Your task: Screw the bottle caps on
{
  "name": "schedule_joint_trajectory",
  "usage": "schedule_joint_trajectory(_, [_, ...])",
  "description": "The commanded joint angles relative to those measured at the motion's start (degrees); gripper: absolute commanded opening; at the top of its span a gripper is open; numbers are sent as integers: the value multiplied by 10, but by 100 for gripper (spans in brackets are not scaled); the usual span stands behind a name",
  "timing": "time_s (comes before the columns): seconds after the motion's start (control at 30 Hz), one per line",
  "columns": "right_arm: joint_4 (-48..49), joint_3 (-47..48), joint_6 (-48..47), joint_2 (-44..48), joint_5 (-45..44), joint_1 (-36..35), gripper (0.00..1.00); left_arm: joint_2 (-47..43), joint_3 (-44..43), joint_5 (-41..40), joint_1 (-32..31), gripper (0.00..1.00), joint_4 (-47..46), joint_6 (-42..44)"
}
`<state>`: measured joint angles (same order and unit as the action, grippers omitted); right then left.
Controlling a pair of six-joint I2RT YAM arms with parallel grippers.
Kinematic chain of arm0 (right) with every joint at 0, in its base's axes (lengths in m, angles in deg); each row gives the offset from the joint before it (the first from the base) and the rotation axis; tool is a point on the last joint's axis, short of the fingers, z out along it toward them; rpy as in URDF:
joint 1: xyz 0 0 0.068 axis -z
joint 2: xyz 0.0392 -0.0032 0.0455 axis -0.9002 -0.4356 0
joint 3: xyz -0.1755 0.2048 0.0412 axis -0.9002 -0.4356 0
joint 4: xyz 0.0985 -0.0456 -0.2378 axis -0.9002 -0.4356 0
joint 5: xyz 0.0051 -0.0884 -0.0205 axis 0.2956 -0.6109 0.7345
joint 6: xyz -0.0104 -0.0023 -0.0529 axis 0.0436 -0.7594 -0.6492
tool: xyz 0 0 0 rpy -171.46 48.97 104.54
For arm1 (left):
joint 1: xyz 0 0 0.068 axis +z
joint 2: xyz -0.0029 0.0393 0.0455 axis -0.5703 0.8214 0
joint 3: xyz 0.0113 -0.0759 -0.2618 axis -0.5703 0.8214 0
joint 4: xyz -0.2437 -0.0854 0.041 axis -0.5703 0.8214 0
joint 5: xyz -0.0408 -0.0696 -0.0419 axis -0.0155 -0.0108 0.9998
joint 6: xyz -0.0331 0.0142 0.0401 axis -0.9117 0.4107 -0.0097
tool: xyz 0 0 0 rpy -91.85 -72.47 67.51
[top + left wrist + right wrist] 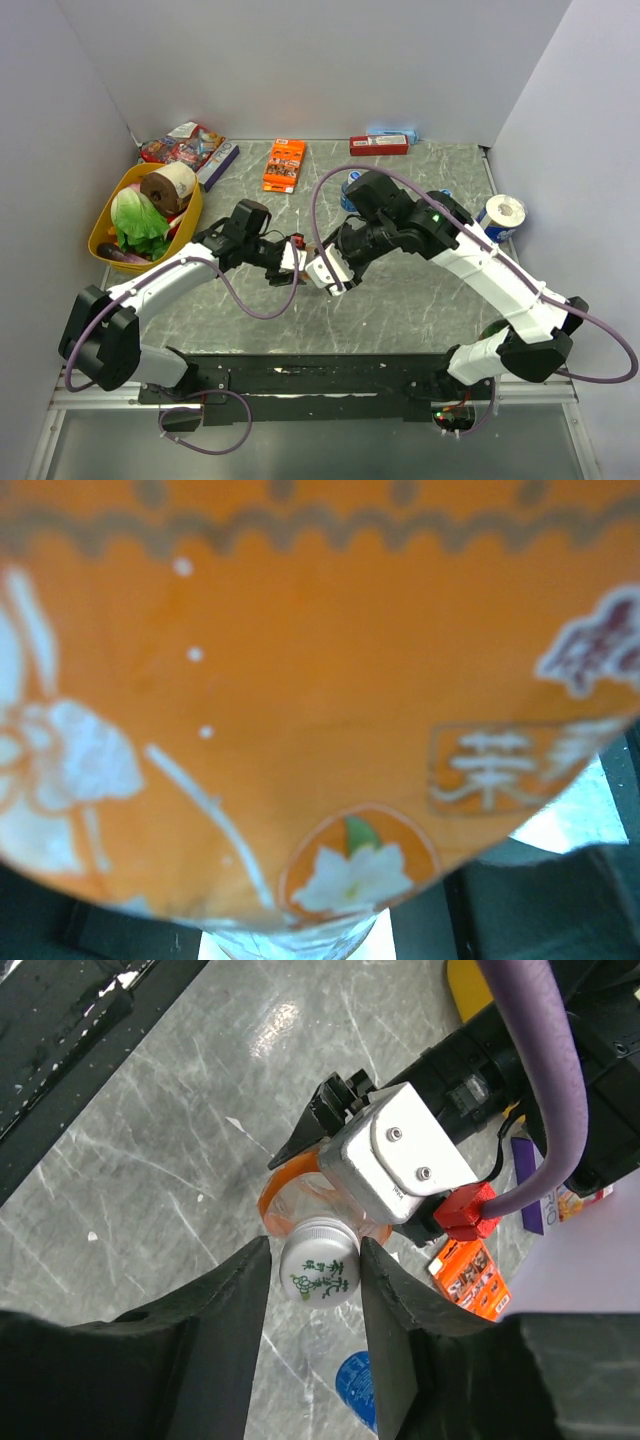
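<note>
I'm holding the orange-labelled bottle (300, 680) in my left hand (297, 264), clamped on its body, approx over the middle of the surface (400, 300). On the left wrist cam the label's filling nearly the whole frame, blurred, w/ white flowers printed on it, so only a little of my own left hand is showing there.

My right hand (316, 1250) is coming at it from the opposite side, narrow: the two dark fingers (230, 1310) are sitting tight at either side of the whitish cap (320, 1273). The cap's sitting on the bottle's neck, its green-printed top facing the right wrist cam. Can't tell whether it's threaded down or just resting there. In the top view the two hands are almost touching each other.

Behind my right arm a blue-labelled bottle (350, 188) is standing, partly hidden by the arm. Further back a flat orange box (284, 165) is lying on the surface & a red box (378, 145) is lying along the back wall. Far left a yellow basket (98, 238) is holding a lettuce (140, 222) & a brown roll (168, 185). Off to the right a white roll w/ blue wrap (500, 212) is standing by the wall
</note>
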<state>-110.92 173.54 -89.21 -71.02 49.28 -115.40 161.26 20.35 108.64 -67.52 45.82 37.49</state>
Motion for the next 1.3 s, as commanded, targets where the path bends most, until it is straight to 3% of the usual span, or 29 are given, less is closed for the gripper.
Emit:
schedule_joint_trajectory(0.0, [-26, 29, -1, -7, -6, -1, 44, -8, -12, 18, 1, 1, -25, 19])
schedule_joint_trajectory(0.07, [-32, 35, 4, -12, -9, -1, 41, -9, -7, 17, 1, 1, -31, 15])
schedule_joint_trajectory(0.2, [-45, 48, 23, -27, -23, 0, 24, -10, -3, 8, 1, 1, -61, -14])
schedule_joint_trajectory(0.23, [-43, 51, 34, -32, -28, 0, 21, -10, 0, 2, 1, 1, -84, -63])
schedule_joint_trajectory(0.33, [-44, 76, 127, -66, -35, 11, 9, -21, 9, -50, -5, 1, -192, -175])
schedule_joint_trajectory(0.37, [-51, 103, 186, -92, -32, 17, 6, -27, 30, -81, -9, 1, -287, -206])
schedule_joint_trajectory(0.43, [-52, 130, 261, -121, -33, 27, 0, -52, 61, -197, -24, 1, -378, -286])
schedule_joint_trajectory(0.5, [-44, 164, 374, -154, -30, 50, 0, -66, 89, -280, -35, 1, -472, -327])
schedule_joint_trajectory(0.67, [-45, 209, 568, -212, 0, 87, 0, -61, 92, -403, -72, 1, -527, -384])
schedule_joint_trajectory(0.87, [-23, 190, 678, -221, 5, 93, 0, -4, 67, -559, -125, 1, -550, -380])
schedule_joint_trajectory(1.2, [-23, 220, 719, -235, -3, 104, 0, 19, 82, -611, -125, 1, -521, -387])
schedule_joint_trajectory(1.23, [-25, 244, 710, -236, -4, 107, 4, 19, 85, -610, -125, 1, -517, -384])
schedule_joint_trajectory(1.27, [-29, 264, 703, -239, -6, 113, 34, 18, 87, -607, -123, 1, -512, -382])
